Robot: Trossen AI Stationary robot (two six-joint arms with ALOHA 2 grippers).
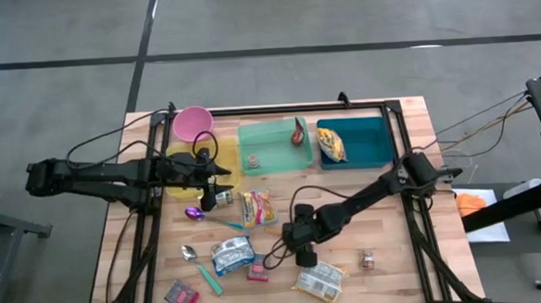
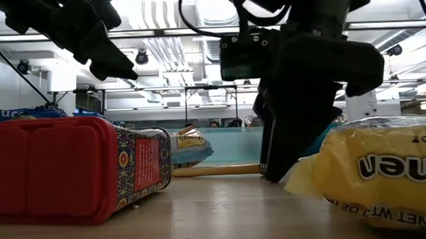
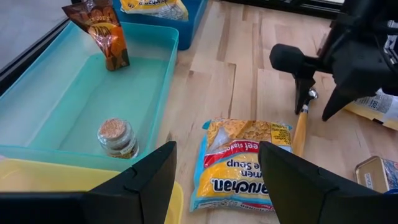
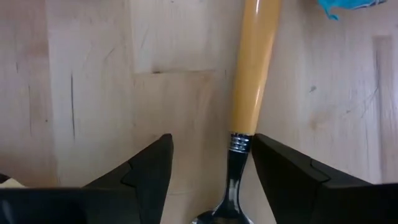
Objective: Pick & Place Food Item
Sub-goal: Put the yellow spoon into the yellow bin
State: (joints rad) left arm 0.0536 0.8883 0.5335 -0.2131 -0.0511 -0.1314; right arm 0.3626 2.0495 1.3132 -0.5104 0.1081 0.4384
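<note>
The right gripper [image 4: 211, 180] hangs spread over a wooden-handled utensil [image 4: 252, 81] lying mid-table, its long handle running straight out between the fingers. The left gripper [image 3: 214, 180], also spread, waits by the yellow tray [image 1: 181, 179].

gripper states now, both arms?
Left gripper: open, holding nothing.
Right gripper: open, straddling the wooden-handled utensil, not yet clamped.

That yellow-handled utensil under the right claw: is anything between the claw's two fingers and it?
No. In the right wrist view the right gripper stands open astride the utensil, its dark neck between the fingers, with only bare table alongside.
</note>
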